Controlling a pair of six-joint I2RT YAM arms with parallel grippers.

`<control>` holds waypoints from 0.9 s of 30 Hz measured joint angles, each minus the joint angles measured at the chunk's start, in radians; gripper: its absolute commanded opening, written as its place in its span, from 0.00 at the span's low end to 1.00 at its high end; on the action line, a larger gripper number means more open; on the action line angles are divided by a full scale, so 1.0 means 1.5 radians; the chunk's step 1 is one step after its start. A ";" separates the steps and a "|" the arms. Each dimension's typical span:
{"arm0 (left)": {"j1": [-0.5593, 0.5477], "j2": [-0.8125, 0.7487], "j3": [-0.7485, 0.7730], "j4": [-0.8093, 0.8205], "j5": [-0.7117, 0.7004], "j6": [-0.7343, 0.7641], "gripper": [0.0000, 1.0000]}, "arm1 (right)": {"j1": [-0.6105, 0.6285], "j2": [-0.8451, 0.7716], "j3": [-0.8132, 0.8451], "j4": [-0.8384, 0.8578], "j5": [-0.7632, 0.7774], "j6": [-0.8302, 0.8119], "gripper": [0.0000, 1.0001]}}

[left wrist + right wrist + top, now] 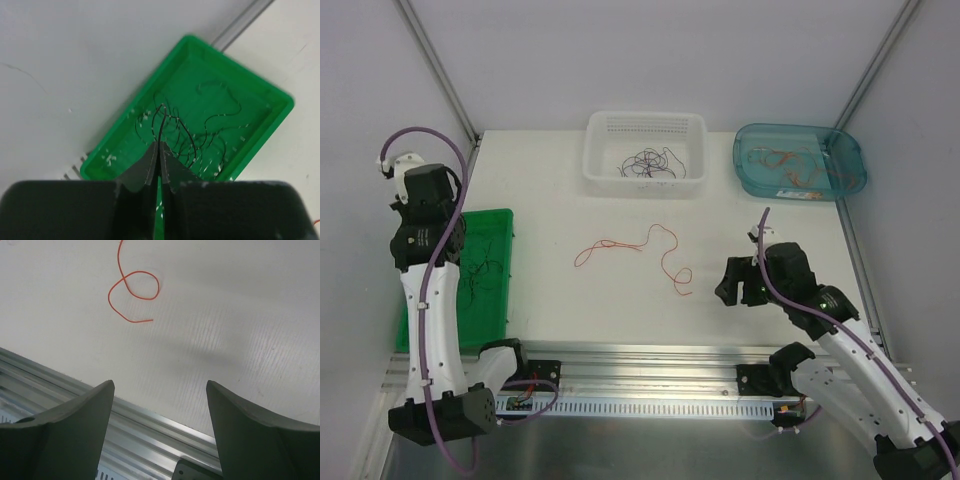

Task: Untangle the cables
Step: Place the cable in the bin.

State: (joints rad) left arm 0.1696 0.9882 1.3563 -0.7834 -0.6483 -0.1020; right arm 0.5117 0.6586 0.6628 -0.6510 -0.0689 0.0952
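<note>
top external view: the right claw (730, 283) hangs low over the white bench (570, 310) with its two fingers spread wide and nothing between them. a single red cable (664, 262) lies in loose curves on the bench just to this claw's left, and its nearest end is close to the fingertips but not touching them. farther ahead of the claw, at the back edge of the bench, a white basket (645, 185) holds a small tangle of dark cables (648, 163). to the basket's right a blue tub (850, 150) holds orange cables (788, 165). the right wrist view shows the same claw (159, 385) open over bare bench (235, 305). the looped tail of the red cable (123, 278) lies ahead and a little left of the fingers, and a metal rail (150, 422) runs under them. in the left wrist view the left claw (159, 145) is closed tight, tip against tip, above a green tray (240, 70). a black strand (161, 117) comes out from between the tips and runs down toward the tray. more black cables (200, 132) lie in loose curls on the tray floor directly beneath this claw, along with small pale flecks.
</note>
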 measured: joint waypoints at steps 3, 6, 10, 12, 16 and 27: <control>0.045 -0.004 -0.107 0.010 0.037 -0.028 0.04 | 0.000 0.014 0.001 0.006 -0.008 -0.002 0.79; 0.073 -0.019 -0.215 0.029 0.062 -0.056 0.17 | 0.001 0.038 0.001 0.021 -0.027 -0.005 0.79; 0.076 -0.027 -0.285 0.031 0.106 -0.083 0.73 | 0.019 0.110 0.012 0.047 -0.043 -0.011 0.79; 0.076 -0.041 -0.293 0.031 0.136 -0.090 0.95 | 0.041 0.161 0.032 0.061 -0.043 -0.017 0.80; 0.076 -0.089 -0.292 0.048 0.214 -0.099 0.99 | 0.094 0.285 0.092 0.094 -0.028 -0.031 0.80; -0.024 -0.129 -0.342 0.114 0.588 -0.090 0.99 | 0.203 0.618 0.304 0.242 0.097 -0.019 0.82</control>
State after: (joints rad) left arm 0.1333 0.7948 0.8433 -0.6125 0.2337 -0.2371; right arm 0.8165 1.5852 1.1194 -0.2882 0.0769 0.0666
